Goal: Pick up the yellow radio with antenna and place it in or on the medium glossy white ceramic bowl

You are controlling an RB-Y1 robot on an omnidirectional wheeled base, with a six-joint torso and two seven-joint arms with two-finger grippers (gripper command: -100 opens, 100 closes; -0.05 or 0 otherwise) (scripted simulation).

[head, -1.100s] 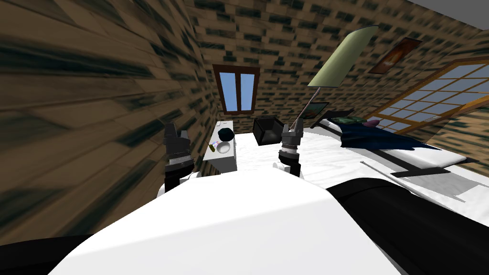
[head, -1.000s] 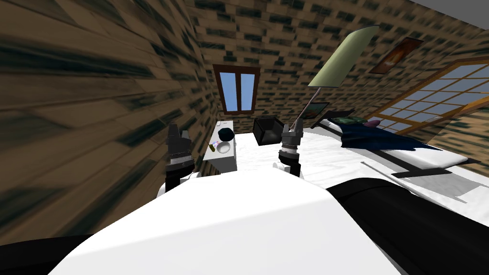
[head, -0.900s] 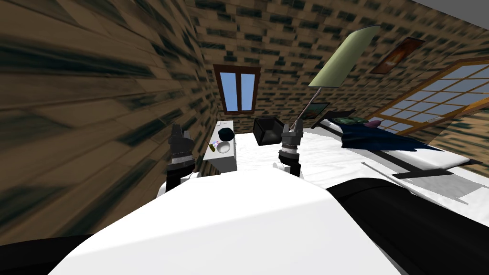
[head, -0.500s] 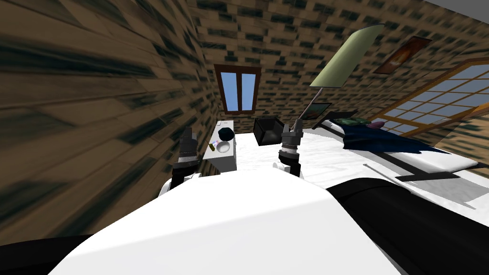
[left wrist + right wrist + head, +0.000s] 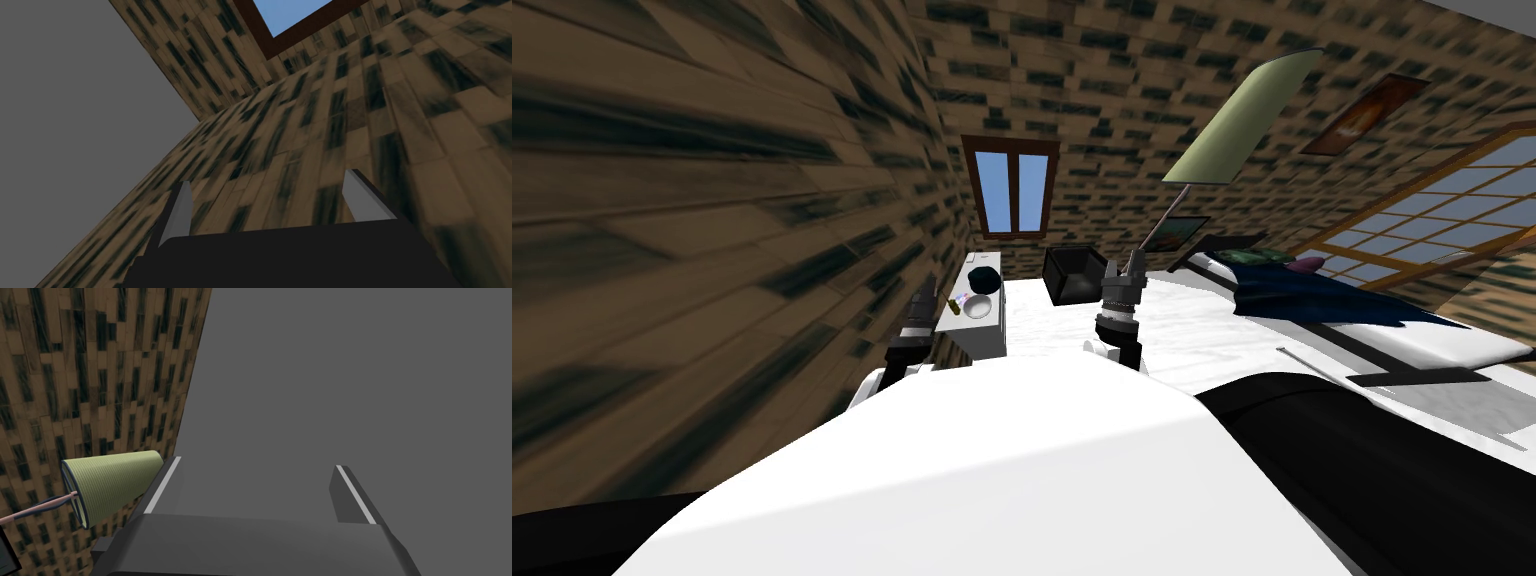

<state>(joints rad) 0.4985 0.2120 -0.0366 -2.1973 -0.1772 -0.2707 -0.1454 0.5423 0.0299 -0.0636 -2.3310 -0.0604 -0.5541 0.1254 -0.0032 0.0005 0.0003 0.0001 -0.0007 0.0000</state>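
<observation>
Grippers first: left gripper (image 5: 268,177) has its fingers spread wide, empty, pointed up along the brick wall (image 5: 350,100). Head view puts it at 9 o'clock of the white table, just beside that edge, touching none of the things on top. The right gripper (image 5: 257,463) is spread wide too, empty, raised at 3 o'clock of the table, well apart from it.

Rest, big to small:
- Bed (image 5: 1412,340) at 3 o'clock of the room. White sheet, dark blue blanket (image 5: 1312,295) across it, green pillow (image 5: 1247,257) at the head end.
- Floor lamp at 1 o'clock, green shade (image 5: 1242,120) up high, thin pole running down behind the right gripper. The right wrist view has the shade just beside one finger.
- Table (image 5: 984,340) at 11 o'clock from me, along the wall, below a small window (image 5: 1010,185).
- Black open box (image 5: 1072,272) at 3 o'clock of the table's far end, near the right gripper.
- Black round thing (image 5: 984,282) mid-table, at 12 o'clock of the bowl, just beside it.
- Bowl (image 5: 978,306), white, upright, at the near end of the table.
- Radio (image 5: 953,302) is a small yellow sliver on the table at 9 o'clock of the bowl, by the wall-side edge, outside the bowl. Antenna too small to tell.
- Small purple-pink thing (image 5: 964,298) between radio and bowl, can't tell what it is.
</observation>
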